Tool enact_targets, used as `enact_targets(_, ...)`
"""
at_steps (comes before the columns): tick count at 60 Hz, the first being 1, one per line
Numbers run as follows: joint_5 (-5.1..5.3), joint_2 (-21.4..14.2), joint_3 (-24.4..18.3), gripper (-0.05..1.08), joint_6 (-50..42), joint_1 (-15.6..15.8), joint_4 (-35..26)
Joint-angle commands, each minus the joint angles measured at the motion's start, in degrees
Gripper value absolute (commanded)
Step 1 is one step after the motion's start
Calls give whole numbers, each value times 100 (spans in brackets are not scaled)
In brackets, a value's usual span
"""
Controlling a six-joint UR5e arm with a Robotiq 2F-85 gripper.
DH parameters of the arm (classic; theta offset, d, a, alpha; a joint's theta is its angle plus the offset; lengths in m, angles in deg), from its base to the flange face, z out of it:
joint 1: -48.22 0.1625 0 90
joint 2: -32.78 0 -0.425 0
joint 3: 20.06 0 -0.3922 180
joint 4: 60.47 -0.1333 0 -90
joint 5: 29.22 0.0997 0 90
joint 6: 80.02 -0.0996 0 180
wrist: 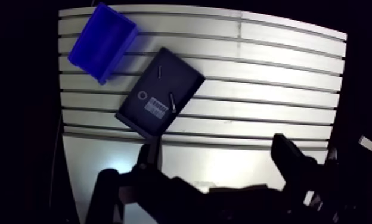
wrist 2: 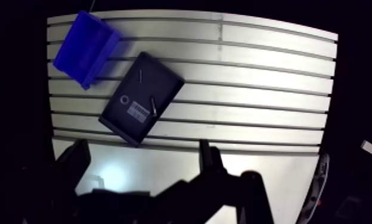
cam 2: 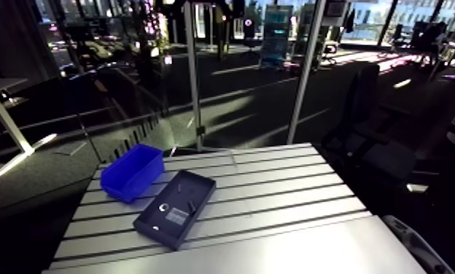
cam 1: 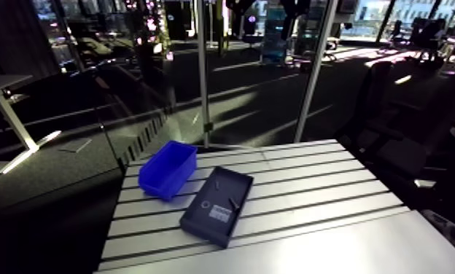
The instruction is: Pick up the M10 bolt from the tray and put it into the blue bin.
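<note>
While blue bin sits adj., tray holds 2 bolts, ring, label.

You have one blue bin and one dark tray, both on one slotted table. Inside the tray you can count four items: two bolts, namely one thinner bolt and one thicker bolt, plus one small ring and one white label. Which of the two is the M10 you cannot tell. One gripper shows, with two fingers.
</note>
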Motion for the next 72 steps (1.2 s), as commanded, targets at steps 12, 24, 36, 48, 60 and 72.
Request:
enact_targets(12,-79,70,140,1,1,-9,-62)
enact_targets(24,-79,70,140,1,9,-9,-62)
enact_targets(36,-70,61,157,1,7,-18,-62)
enact_targets(48,-87,53,183,1,0,-18,-62)
enact_targets(60,-80,45,284,1,7,-18,-45)
enact_targets(72,-61,44,461,1,76,-1,32)
